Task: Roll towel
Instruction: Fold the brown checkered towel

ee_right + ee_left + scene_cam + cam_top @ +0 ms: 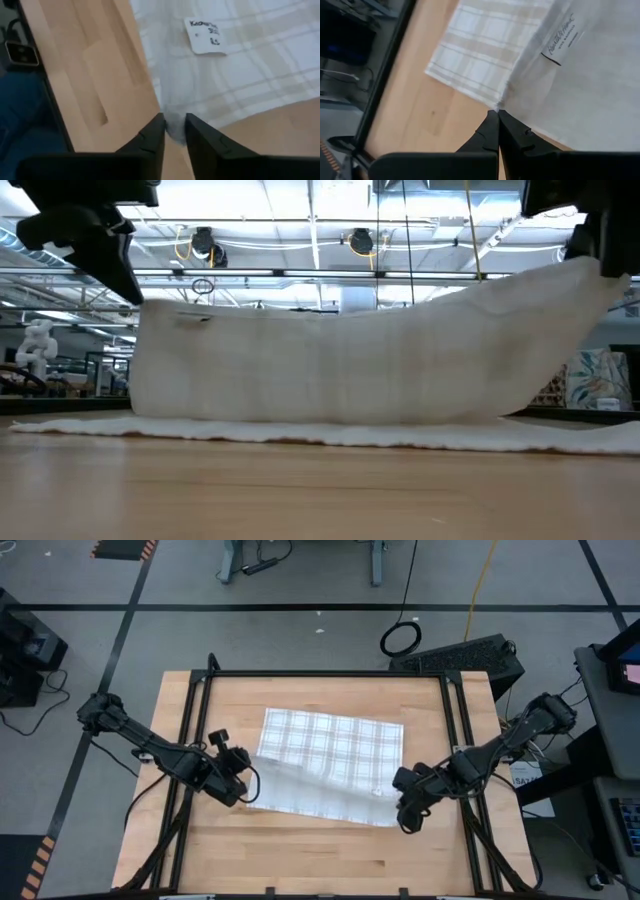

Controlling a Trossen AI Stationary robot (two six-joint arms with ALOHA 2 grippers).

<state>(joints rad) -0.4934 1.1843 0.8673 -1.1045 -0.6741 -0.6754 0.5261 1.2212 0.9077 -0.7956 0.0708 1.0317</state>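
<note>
The towel [330,755] lies mid-bench [300,860], its near edge lifted. The left end effector [498,116] is clamped on one near corner; the right end effector [175,129], fingers slightly parted, straddles the other. Bare wood surrounds the cloth.

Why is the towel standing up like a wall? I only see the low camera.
Observer: Both grippers are lifting its near edge. The left gripper is pinched shut on one corner of the towel.
Operator: And the other corner?
Observer: The right gripper has its fingers a little apart, with cloth between them.
Operator: Is the whole towel up in the air?
Observer: No. From above, the far part lies flat on the table, showing its check pattern.
</note>
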